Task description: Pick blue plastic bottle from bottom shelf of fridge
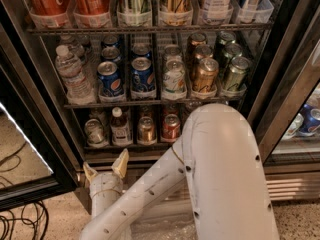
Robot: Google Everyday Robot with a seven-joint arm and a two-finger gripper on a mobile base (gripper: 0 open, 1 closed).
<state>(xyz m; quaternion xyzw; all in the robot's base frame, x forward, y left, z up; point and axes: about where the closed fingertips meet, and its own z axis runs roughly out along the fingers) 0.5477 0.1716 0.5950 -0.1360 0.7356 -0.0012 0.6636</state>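
Note:
The fridge (pixel 280 79) stands open in front of me, black-framed with wire racks. On the bottom shelf (pixel 125 145) the blue plastic bottle (pixel 120 126), with a white cap, dark reddish-brown body and pale label, stands upright second from the left, between a silver can (pixel 95 132) and a copper can (pixel 146 130). My gripper (pixel 105 169) is just below and in front of that shelf, a little left of the bottle. Its two tan fingertips (pixel 120 163) point up, spread apart, holding nothing. My white arm (pixel 220 174) hides the shelf's right part.
A red can (pixel 171 127) stands right of the copper can. The middle rack holds a clear water bottle (pixel 71 74), Pepsi cans (pixel 110 78) and gold and green cans. The open glass door (pixel 25 154) is at left, cables (pixel 20 224) on the floor.

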